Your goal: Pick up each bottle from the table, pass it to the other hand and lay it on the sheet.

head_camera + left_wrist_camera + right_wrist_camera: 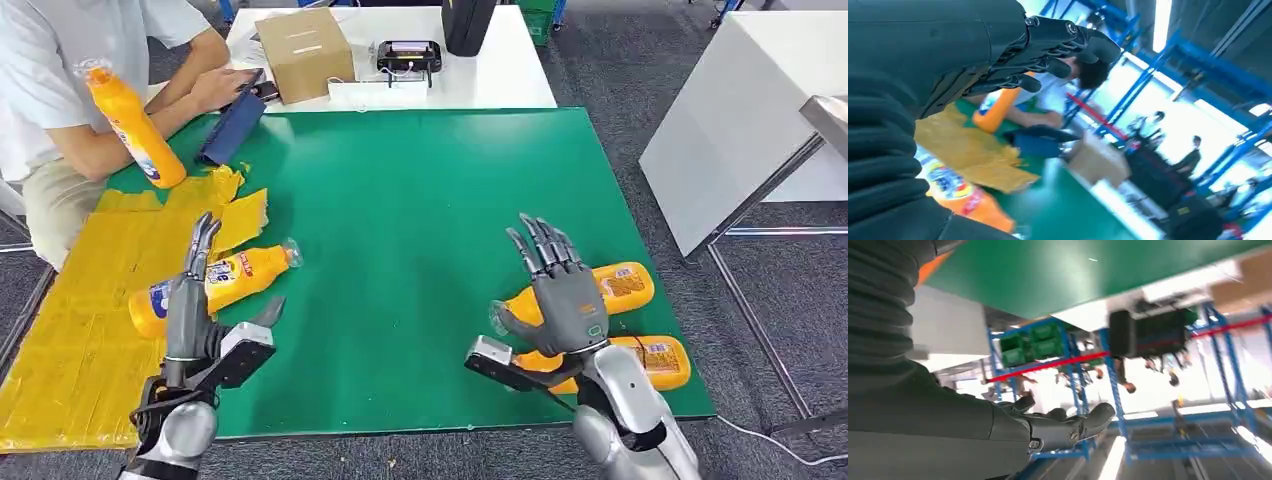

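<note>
Two orange bottles are found on the green table mat point(420, 200) beside the right hand point(560, 290). The nearer bottle point(625, 285) lies on its side just behind the hand's fingers and is partly covered by them; the second bottle point(660, 360) lies on its side beside the wrist, toward the table edge. Neither is gripped. The right hand is raised with its fingers spread and nothing held, which is judged to be a pre-grasp posture over the nearer bottle.

A third bottle point(215, 285) is laid across the edge of the yellow sheet point(80, 330), directly behind the left hand point(195, 320), with its capped end reaching onto the green mat. It is judged to be already delivered, since it rests on its side on the sheet as the task requires. The left hand is held upright with its fingers straight, close together and empty, apart from that bottle; this is taken as a waiting posture for the next handover.

A fourth bottle point(135, 125) stands tilted farther beyond the left hand, by the arm of a seated person point(90, 70). A blue pouch point(232, 125) and a cardboard box point(305, 50) lie beyond it.
</note>
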### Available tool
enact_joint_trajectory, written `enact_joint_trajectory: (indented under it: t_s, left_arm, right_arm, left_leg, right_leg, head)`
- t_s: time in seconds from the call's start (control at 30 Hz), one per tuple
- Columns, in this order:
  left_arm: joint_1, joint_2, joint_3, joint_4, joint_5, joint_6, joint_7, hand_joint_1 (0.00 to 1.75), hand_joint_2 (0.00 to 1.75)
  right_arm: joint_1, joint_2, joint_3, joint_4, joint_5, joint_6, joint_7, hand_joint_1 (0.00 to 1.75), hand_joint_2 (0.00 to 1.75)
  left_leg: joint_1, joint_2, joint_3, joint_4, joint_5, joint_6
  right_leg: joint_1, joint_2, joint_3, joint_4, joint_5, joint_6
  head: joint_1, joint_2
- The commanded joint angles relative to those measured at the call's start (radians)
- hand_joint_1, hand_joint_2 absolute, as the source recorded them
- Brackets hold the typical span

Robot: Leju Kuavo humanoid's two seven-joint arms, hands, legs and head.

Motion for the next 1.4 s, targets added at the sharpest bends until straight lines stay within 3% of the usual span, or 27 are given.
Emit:
enact_joint_trajectory:
  t_s: [0.03, 0.13, 0.27, 1.0, 1.4]
  left_arm:
    - [0.04, -0.018, -0.026, -0.14, 0.071, -0.03, -0.042, 0.0, 1.75]
    - [0.033, -0.012, -0.059, -0.138, 0.094, -0.07, -0.048, 0.0, 1.75]
    - [0.005, -0.016, -0.065, -0.078, 0.151, -0.102, -0.053, 0.0, 1.75]
    - [-0.043, -0.026, -0.106, 0.004, 0.204, -0.139, -0.058, 0.0, 1.75]
    - [-0.085, -0.026, -0.132, 0.058, 0.237, -0.143, -0.067, 0.0, 1.75]
  right_arm:
    - [-0.027, -0.076, -0.051, 0.106, 0.001, 0.041, -0.006, 0.0, 1.75]
    - [-0.034, -0.13, -0.079, 0.161, -0.042, 0.096, -0.036, 0.0, 1.75]
    - [-0.082, -0.142, -0.089, 0.256, -0.046, 0.115, -0.042, 0.0, 1.75]
    - [-0.27, -0.082, -0.052, 0.63, 0.034, 0.126, 0.015, 0.0, 1.75]
    - [-0.425, -0.083, -0.036, 0.939, 0.031, 0.156, 0.055, 0.0, 1.75]
  left_leg:
    - [0.001, 0.0, 0.002, 0.0, -0.001, -0.001]
    - [0.002, -0.003, 0.004, 0.001, -0.002, -0.001]
    - [0.001, -0.002, 0.005, 0.0, -0.001, -0.001]
    - [0.002, -0.001, 0.006, 0.0, -0.002, -0.002]
    - [0.001, 0.0, 0.003, 0.0, 0.0, 0.0]
  right_leg:
    - [0.001, 0.003, 0.002, -0.001, 0.0, -0.001]
    - [0.001, 0.003, 0.005, -0.001, -0.002, -0.002]
    - [0.001, 0.003, 0.006, -0.002, -0.001, -0.001]
    - [0.001, 0.006, 0.007, -0.001, 0.0, -0.002]
    - [0.0, 0.003, 0.004, -0.001, 0.0, -0.001]
  head:
    - [0.0, 0.0]
    - [0.0, 0.0]
    - [0.0, 0.0]
    - [0.0, 0.0]
    - [0.0, 0.0]
